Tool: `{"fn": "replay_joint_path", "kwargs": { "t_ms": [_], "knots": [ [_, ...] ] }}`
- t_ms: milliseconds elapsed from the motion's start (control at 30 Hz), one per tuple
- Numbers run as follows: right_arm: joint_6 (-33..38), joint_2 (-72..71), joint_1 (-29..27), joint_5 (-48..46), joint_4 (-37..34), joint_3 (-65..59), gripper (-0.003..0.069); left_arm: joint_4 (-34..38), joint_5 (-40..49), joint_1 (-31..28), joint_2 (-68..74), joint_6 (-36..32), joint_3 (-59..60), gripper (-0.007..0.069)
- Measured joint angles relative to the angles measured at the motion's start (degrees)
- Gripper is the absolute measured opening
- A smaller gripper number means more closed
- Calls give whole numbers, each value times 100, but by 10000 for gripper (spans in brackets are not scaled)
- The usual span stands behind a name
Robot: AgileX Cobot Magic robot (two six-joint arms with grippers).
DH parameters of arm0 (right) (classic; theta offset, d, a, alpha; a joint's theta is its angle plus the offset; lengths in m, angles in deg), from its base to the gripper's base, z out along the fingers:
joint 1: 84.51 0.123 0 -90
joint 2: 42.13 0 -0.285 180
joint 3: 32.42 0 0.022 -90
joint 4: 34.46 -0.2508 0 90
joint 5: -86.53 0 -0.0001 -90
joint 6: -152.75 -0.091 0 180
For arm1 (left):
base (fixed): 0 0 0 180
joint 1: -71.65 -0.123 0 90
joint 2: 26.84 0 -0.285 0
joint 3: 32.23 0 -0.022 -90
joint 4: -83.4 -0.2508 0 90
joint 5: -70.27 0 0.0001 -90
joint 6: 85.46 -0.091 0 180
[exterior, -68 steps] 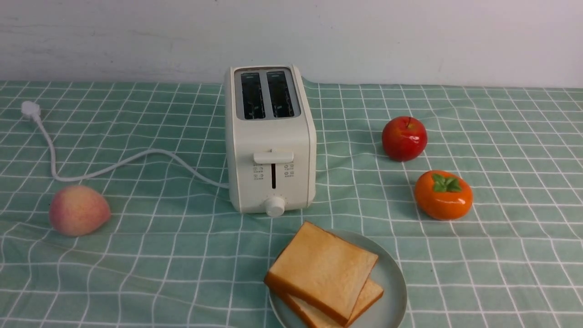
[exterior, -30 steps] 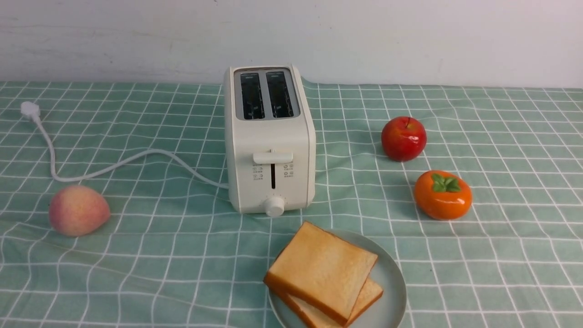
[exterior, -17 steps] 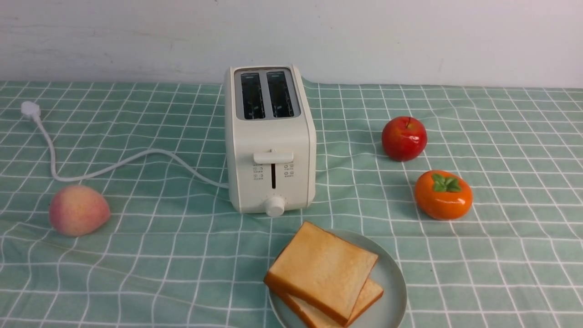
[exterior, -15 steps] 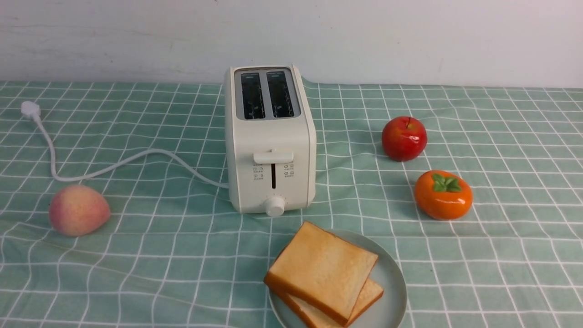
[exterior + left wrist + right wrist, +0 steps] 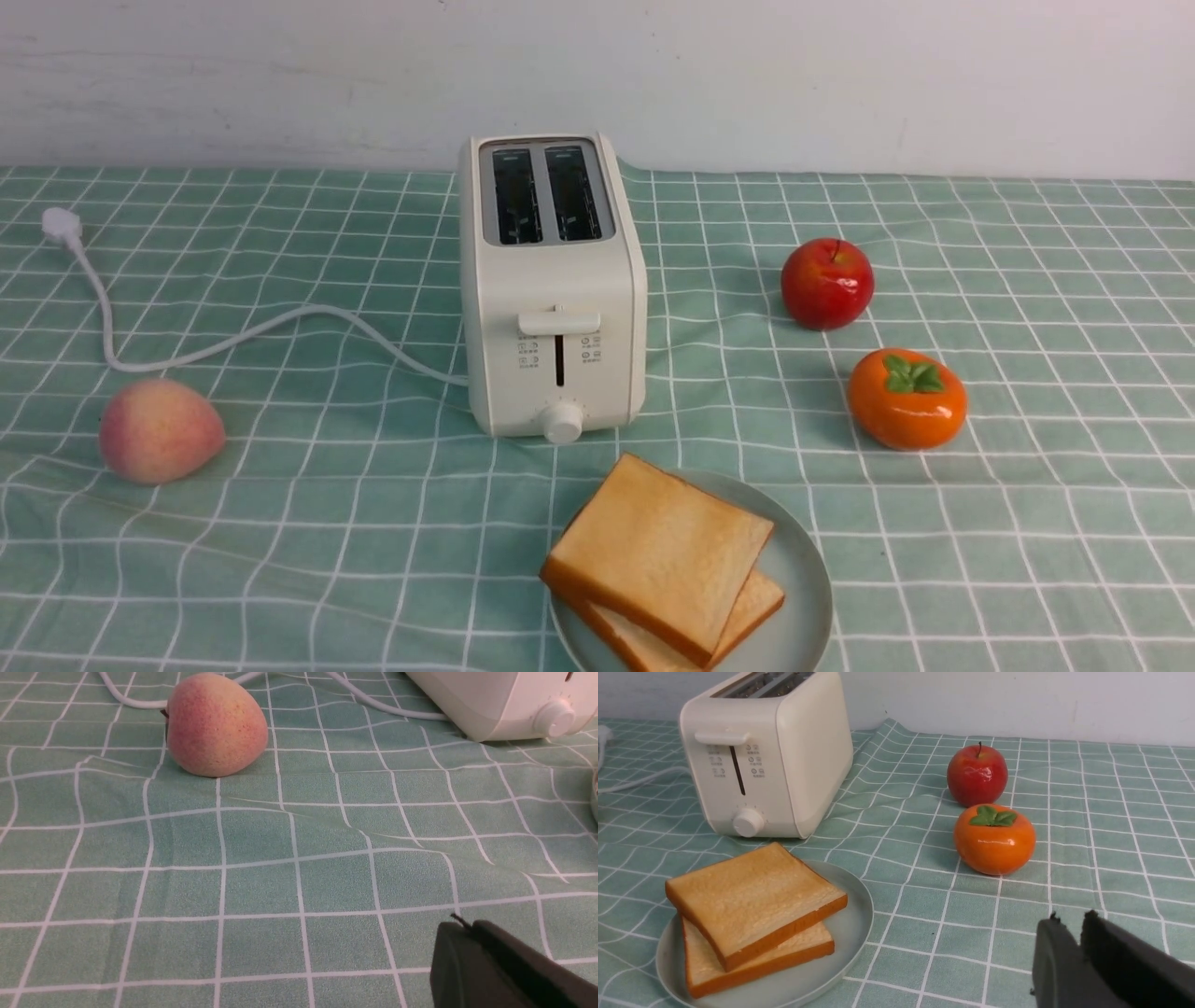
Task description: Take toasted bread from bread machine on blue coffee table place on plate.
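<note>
Two slices of toasted bread [image 5: 658, 551] lie stacked flat on the plate [image 5: 808, 588], in front of the bread machine [image 5: 553, 280]. Both of its slots are dark and hold no bread. All stand on the blue coffee table [image 5: 308, 523]. Neither gripper shows in the front view. In the left wrist view my left gripper [image 5: 462, 927] is shut and empty, low over bare cloth, away from the peach and the bread machine's corner [image 5: 504, 700]. In the right wrist view my right gripper [image 5: 1071, 921] is slightly open and empty, beside the plate [image 5: 850, 933], the toast [image 5: 754, 896] and the bread machine [image 5: 770, 751].
A peach [image 5: 161, 429] lies at the left, near the white cord [image 5: 233, 341] and its plug [image 5: 61, 224]. A red apple [image 5: 827, 283] and an orange persimmon [image 5: 906, 399] sit to the right of the bread machine. A white wall [image 5: 840, 75] stands behind the table.
</note>
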State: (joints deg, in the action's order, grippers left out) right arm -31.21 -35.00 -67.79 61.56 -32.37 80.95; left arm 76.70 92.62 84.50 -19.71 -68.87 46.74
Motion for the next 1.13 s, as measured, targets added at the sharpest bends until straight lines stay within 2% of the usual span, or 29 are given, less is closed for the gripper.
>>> {"fn": "replay_joint_path", "kwargs": {
  "t_ms": [100, 167, 267, 367, 667, 1133],
  "knots": [
    [0, 0, -403, 0, 0, 0, 87, 2, 0, 0, 0, 0, 0, 3],
    [0, 0, -972, -5, 27, -57, 89, 2, 0, 0, 0, 0, 0, 3],
    [0, 0, -1489, -81, 32, -307, 92, 7, 0, 0, 0, 0, 0, 3],
    [0, 0, -1825, -167, 32, -708, 94, 7, 0, 0, 0, 0, 0, 5],
    [0, 0, -1985, 257, 32, -1131, 106, 7, 5, 0, 0, 0, 0, 17],
    [0, 0, -1985, 277, 32, -1131, 125, 7, 5, 0, 0, 0, 0, 29]
  ]
}}
